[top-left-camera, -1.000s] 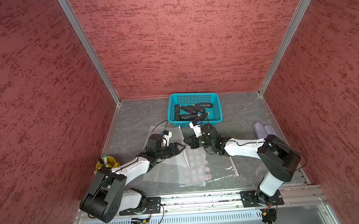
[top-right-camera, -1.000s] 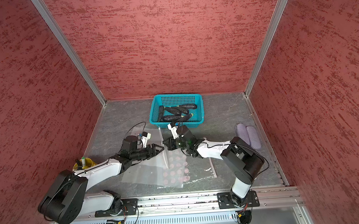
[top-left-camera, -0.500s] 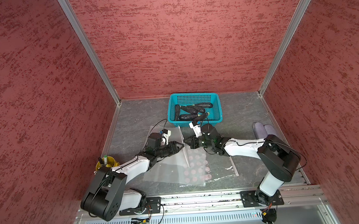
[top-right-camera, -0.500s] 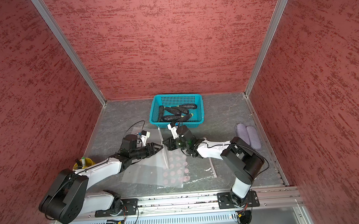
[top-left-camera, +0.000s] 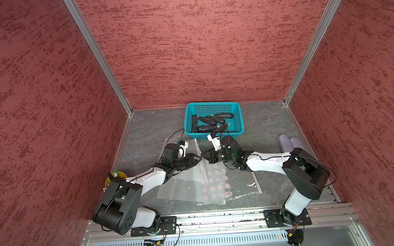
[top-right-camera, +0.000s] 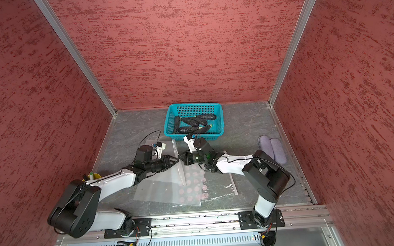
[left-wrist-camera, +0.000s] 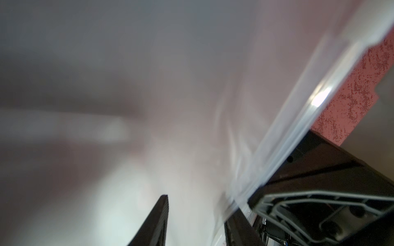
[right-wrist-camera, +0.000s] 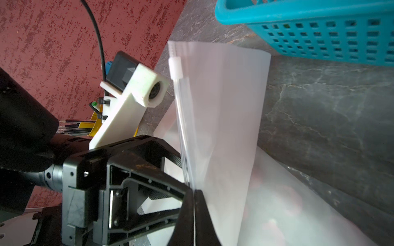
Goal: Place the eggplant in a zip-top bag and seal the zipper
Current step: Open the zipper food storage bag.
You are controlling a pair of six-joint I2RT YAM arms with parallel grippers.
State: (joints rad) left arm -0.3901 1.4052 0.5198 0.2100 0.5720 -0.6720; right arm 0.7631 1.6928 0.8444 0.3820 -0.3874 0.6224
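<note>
Since a second ago the left gripper (top-left-camera: 199, 160) has slid closer to the right gripper (right-wrist-camera: 194, 197), in front of the teal basket (top-left-camera: 212, 103), and its jaws have narrowed. They stand apart all the same. The right wrist view shows a gap between its fingers (right-wrist-camera: 175, 158), with the raised edge of the zip-top bag (right-wrist-camera: 223, 106) right at their tips; whether they touch it I cannot tell. The right gripper is clamped flat on that same zipper edge, holding the bag up off the table. The white slider (right-wrist-camera: 175, 68) sits at the zipper's end nearest the basket.

Six eggplants (top-left-camera: 207, 128) all lie in the one basket, none in a bag. Two bags can be made out in front of the basket: the held one and a pink-spotted bag (top-left-camera: 216, 186) flat beneath it, partly under the right arm. They overlap, so that count is not sure. Two lavender pads (top-left-camera: 290, 143) lie side by side well to the basket's right, near the wall. One yellow cup (top-left-camera: 111, 180) stands well to the basket's front-left, beside the left arm.

The tabletop (top-left-camera: 263, 128) is dark grey with stone veining. Three red textured walls (top-left-camera: 197, 45) enclose it, joined by aluminium posts. An aluminium rail (top-left-camera: 221, 218) along the open side, opposite the basket, carries both arm bases.
</note>
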